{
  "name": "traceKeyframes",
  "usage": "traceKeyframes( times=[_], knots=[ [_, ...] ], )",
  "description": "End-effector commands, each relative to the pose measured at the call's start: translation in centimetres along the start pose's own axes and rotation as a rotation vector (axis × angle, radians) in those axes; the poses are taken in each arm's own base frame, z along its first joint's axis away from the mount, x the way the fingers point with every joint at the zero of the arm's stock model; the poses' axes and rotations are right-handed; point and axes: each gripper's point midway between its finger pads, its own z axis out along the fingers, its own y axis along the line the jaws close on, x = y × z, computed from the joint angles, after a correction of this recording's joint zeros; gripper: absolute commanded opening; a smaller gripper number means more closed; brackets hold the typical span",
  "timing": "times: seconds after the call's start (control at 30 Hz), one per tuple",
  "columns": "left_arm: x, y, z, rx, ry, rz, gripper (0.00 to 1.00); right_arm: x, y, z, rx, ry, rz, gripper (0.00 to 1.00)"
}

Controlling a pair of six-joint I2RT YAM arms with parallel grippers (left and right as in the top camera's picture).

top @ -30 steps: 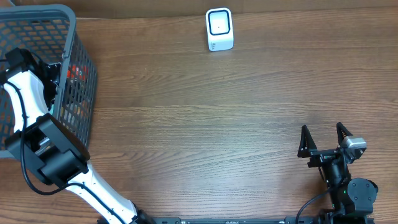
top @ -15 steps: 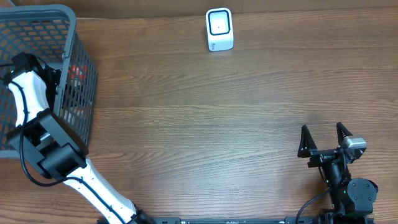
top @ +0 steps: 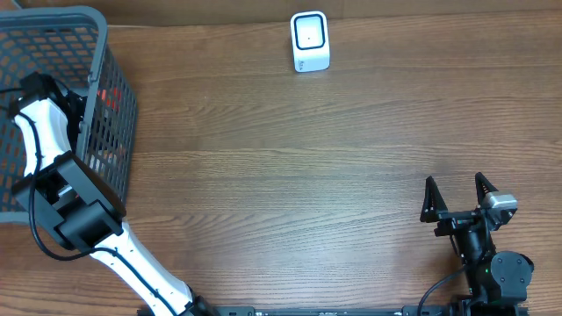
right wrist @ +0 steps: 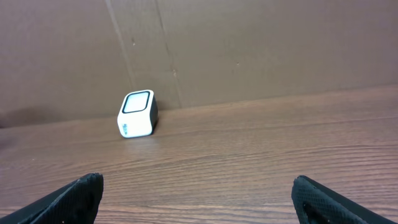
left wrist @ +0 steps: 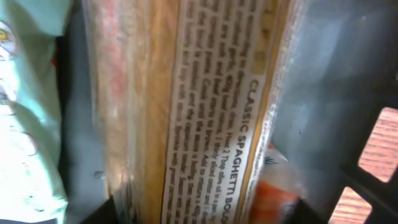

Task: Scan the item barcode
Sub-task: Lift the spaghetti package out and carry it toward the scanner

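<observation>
Reaching into the dark grey plastic mesh basket [top: 98, 39] at the far left corner of the brown wooden table [top: 307, 158], the white-and-black left arm [top: 48, 132] is being seen from overhead. The left wrist view is being filled by a clear plastic packet of spaghetti [left wrist: 205, 112] with a white printed label. It is lying inside the basket, between a pale green packet [left wrist: 31, 112] and an orange-marked wrapper [left wrist: 273, 194]. The left gripper [left wrist: 202, 218] is being held right at this packet. What are possibly its dark fingers [left wrist: 99, 216] are only just showing at the bottom edge, so whether they are clamping the packet or standing free of it cannot be told. The small white box-shaped barcode scanner [top: 310, 41] is being shown standing at the far edge of the table, well apart from the basket. The right gripper [top: 454, 179] is being held spread wide and empty over the near right part of the table, pointing toward the scanner.
</observation>
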Motion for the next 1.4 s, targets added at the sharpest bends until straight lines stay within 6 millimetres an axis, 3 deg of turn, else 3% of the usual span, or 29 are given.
traceKeyframes(
  times=[0.0, 0.17, 0.3, 0.47, 0.6, 0.83, 1.1, 1.23, 1.37],
  knots=[
    [2.9, -1.6, 6.0, 0.072, 0.139, -0.008, 0.27, 0.1, -0.4, 0.0, 0.018, -0.007, -0.004, 1.0],
    [1.1, -0.9, 3.5, 0.053, 0.105, -0.059, 0.26, 0.1, -0.4, 0.0, 0.018, -0.007, -0.004, 1.0],
    [-1.2, -0.1, -0.5, 0.023, 0.051, -0.121, 0.25, 0.1, -0.4, 0.0, 0.018, -0.007, -0.004, 1.0],
    [-4.0, 1.1, -7.5, -0.033, -0.06, -0.197, 0.24, 0.1, -0.4, 0.0, 0.018, -0.007, -0.004, 1.0],
    [-5.2, 2.3, -14.6, -0.124, -0.19, -0.275, 0.25, 0.1, -0.4, 0.0, 0.018, -0.007, -0.004, 1.0],
    [-4.8, 2.1, -27.1, -0.204, -0.468, -0.355, 0.26, 0.1, -0.4, 0.0, 0.018, -0.007, -0.003, 1.0],
    [-2.2, -2.2, -39.6, -0.108, -0.786, -0.343, 0.25, 0.1, -0.4, 0.0, 0.018, -0.007, -0.004, 1.0],
    [-0.2, -6.0, -44.2, -0.004, -0.897, -0.28, 0.25, 0.1, -0.4, 0.0, 0.018, -0.007, -0.003, 1.0],
    [2.3, -10.7, -46.4, 0.084, -0.918, -0.201, 0.25, 0.1, -0.4, 0.0, 0.018, -0.007, -0.004, 1.0]
  ],
)
